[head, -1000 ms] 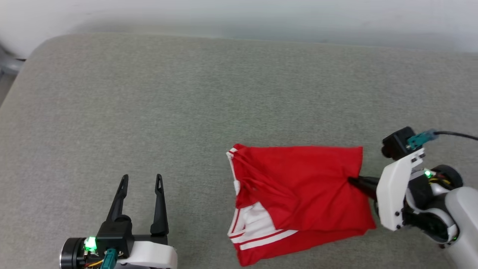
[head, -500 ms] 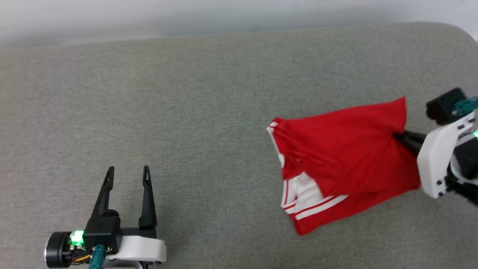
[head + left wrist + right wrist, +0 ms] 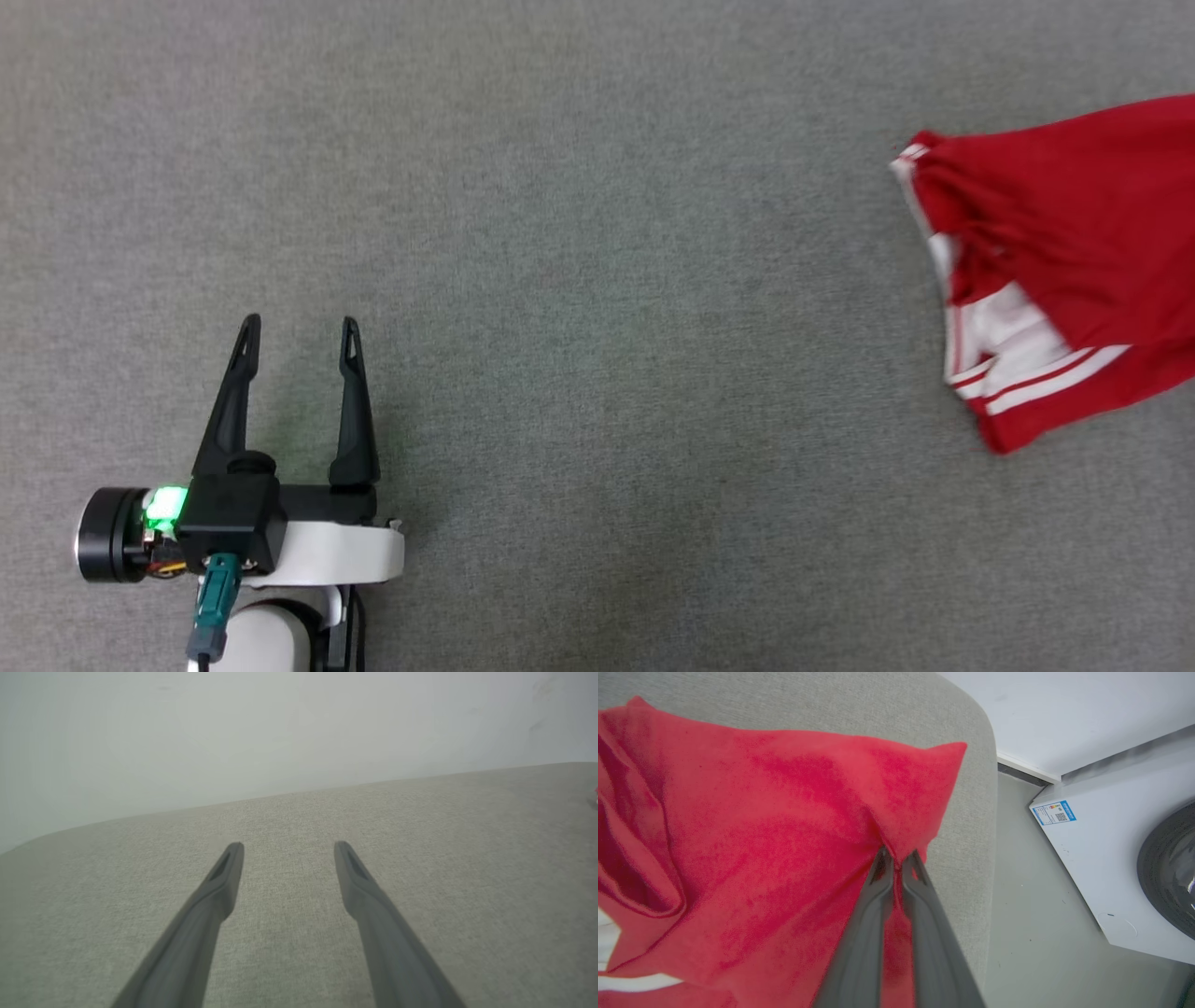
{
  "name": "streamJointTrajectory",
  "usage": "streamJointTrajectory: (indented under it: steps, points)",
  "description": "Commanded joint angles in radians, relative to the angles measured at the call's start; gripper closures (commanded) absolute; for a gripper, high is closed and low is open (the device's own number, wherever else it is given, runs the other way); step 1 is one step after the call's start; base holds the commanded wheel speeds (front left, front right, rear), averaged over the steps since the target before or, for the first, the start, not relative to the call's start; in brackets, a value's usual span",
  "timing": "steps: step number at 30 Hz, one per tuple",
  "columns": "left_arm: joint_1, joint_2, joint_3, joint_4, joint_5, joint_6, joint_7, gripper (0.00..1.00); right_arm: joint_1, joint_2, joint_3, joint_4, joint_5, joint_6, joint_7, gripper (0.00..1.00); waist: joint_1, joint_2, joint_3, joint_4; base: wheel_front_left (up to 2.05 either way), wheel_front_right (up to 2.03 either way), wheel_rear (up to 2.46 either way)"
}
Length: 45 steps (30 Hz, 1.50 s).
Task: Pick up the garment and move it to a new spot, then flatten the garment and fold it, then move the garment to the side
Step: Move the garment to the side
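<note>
**Counter** (image 3: 597, 280): padded, covered in grey woven fabric, with rounded corners. It carries the garment. A pale wall (image 3: 233, 732) rises behind its far edge.

**Garment** (image 3: 1064, 243): red jersey, folded over on itself. In the head view it sits at the far right and is cut off by the picture's edge. A white sleeve (image 3: 1004, 341) with red stripes shows at its lower left, and a striped trim at its upper left corner. The right wrist view places the cloth close to the counter's rounded end, with one pointed corner of red fabric reaching toward that edge. The cloth is partly raised.

**Right end effector** (image 3: 898, 853): clenched on the garment. The two dark fingers are pressed nearly together, and red cloth puckers where they pinch it.

**Left end effector** (image 3: 300, 321): released, its fingers spread wide and grasping nothing. It hovers low over the counter at the near left, well apart from the garment, with grey fabric between them.

**Surroundings past the counter's end, in the right wrist view:**
- Grey floor (image 3: 1027, 882).
- A white washing machine (image 3: 1101, 868) with a dark round door and a small blue-bordered label (image 3: 1054, 812). It stands near the counter with a strip of floor between them.
- A dark baseboard (image 3: 1024, 771) where wall meets floor.
</note>
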Motion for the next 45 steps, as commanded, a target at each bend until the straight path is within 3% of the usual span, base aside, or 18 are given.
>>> streamJointTrajectory:
  steps: [1,11,16,17,18,21,28,37,45]
  points:
    - [-0.025,0.005,-0.004,-0.011,0.006,0.002,-0.002,0.0,-0.025,-0.021,-0.034,0.03,-0.017,-0.002,0.002,1.0,-0.0002,0.0,0.061,0.022,0.0,0.0,0.0]
    - [-0.074,0.009,-0.028,-0.052,0.003,0.014,-0.002,0.0,-0.022,-0.056,-0.268,0.169,-0.143,-0.002,0.017,1.0,-0.0002,0.0,0.155,0.052,0.0,0.0,0.0]
    - [-0.089,0.012,-0.033,-0.059,0.001,0.022,-0.002,0.0,-0.003,-0.008,-0.364,0.181,-0.184,-0.002,0.008,1.0,-0.0002,0.0,0.165,0.056,0.0,0.0,0.0]
    - [-0.089,0.013,-0.033,-0.057,0.0,0.025,-0.002,0.0,-0.002,0.004,-0.379,0.179,-0.198,-0.002,0.001,0.58,-0.0002,0.0,0.163,0.056,0.0,0.0,0.0]
    - [-0.088,0.013,-0.034,-0.053,-0.001,0.026,-0.002,0.0,0.002,0.019,-0.387,0.179,-0.211,-0.002,0.001,0.0,-0.0002,0.0,0.156,0.056,0.0,0.0,0.0]
    - [-0.074,0.009,-0.038,-0.041,-0.004,0.032,-0.002,0.0,0.017,0.048,-0.427,0.176,-0.242,-0.002,-0.005,0.0,-0.0002,0.0,0.12,0.059,0.0,0.0,0.0]
    - [-0.019,-0.001,-0.033,-0.027,-0.015,0.05,-0.002,0.0,0.069,0.11,-0.477,0.074,-0.28,-0.002,-0.144,0.0,-0.0002,0.0,0.013,0.058,0.0,0.0,0.0]
    - [0.078,-0.013,-0.019,-0.006,-0.029,0.056,-0.002,0.0,0.165,0.284,-0.495,-0.148,-0.309,-0.002,-0.39,0.0,-0.0002,0.0,-0.137,0.073,0.0,0.0,0.0]
    - [0.133,-0.017,-0.016,0.015,-0.032,0.041,-0.002,0.0,0.299,0.467,-0.427,-0.314,-0.359,-0.001,-0.597,0.0,-0.0002,0.0,-0.24,0.115,0.0,0.0,0.0]
